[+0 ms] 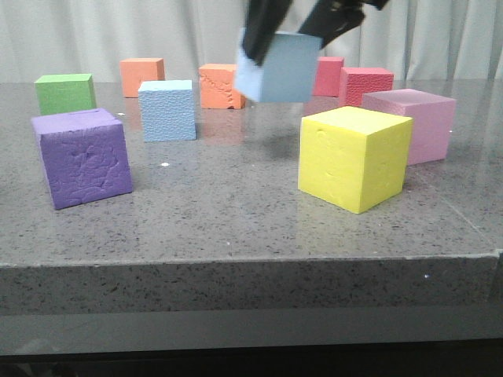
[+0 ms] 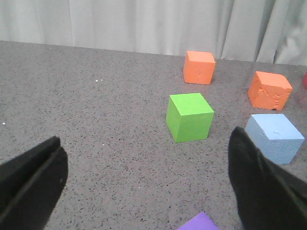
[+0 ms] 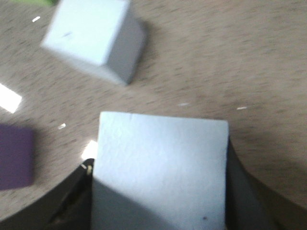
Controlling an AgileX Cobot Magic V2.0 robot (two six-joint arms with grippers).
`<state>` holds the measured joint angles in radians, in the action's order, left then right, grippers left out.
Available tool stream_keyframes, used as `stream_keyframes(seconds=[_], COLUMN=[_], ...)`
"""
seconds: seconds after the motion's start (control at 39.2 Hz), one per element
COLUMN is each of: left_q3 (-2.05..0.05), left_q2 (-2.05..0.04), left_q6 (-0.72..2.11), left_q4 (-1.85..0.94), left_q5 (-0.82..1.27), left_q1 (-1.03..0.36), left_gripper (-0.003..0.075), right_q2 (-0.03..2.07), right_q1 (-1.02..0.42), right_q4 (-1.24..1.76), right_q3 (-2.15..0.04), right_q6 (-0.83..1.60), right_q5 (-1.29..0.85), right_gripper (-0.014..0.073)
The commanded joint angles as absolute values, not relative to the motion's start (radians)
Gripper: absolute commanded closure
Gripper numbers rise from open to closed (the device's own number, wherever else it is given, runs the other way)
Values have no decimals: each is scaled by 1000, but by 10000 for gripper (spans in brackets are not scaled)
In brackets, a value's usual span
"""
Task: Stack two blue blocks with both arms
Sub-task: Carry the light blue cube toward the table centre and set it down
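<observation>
My right gripper [image 1: 289, 35] is shut on the smoother blue block [image 1: 277, 67] and holds it tilted in the air above the table's middle. The block fills the right wrist view [image 3: 160, 172] between the dark fingers [image 3: 242, 191]. The pebbly blue block [image 1: 167, 110] sits on the table to the left of it, also in the right wrist view [image 3: 93, 36] and the left wrist view [image 2: 275, 137]. My left gripper [image 2: 146, 179] is open and empty above bare table; it does not show in the front view.
A purple cube [image 1: 82, 155] stands front left and a yellow cube [image 1: 354, 156] front right. A green cube [image 1: 65, 93], two orange cubes [image 1: 142, 76] [image 1: 220, 86], two red cubes [image 1: 365, 84] and a pink cube [image 1: 413, 123] stand further back. The table's front edge [image 1: 251, 263] is near.
</observation>
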<state>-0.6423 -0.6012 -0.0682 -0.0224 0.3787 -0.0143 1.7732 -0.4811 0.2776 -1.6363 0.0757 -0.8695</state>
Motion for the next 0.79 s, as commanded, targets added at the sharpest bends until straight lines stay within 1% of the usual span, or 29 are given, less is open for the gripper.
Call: stream_keyframes(seconds=[0.0,0.2,0.46,0.56,0.66,0.76], left_q3=[-679,-679,-679,-679,-679,-679], left_q2=[-608,-608,-608,-608,-608,-608], left_q6=[-72,-72,-72,-72,-72,-72], left_q4=[-22,-22,-22,-22,-22,-22], left_q5=[298,298,298,298,298,298], left_q1=[-10,-10,-10,-10,-10,-10], left_gripper=[60,60,60,60,60,60], right_q2=[1718,1748,1831,1851,1852,1852], right_q1=[-546,-668,-683,-683,-683,-683], right_q4=[276,28,23,22,18,12], right_q3=[-1672,-1672,-1671,-1671,-1671,-1671], right_q6=[51,-192,-245,-245,-246,-246], right_q5=[-848,-845,-824,-822,-823,-823], right_gripper=[199,199,199,185,142,37])
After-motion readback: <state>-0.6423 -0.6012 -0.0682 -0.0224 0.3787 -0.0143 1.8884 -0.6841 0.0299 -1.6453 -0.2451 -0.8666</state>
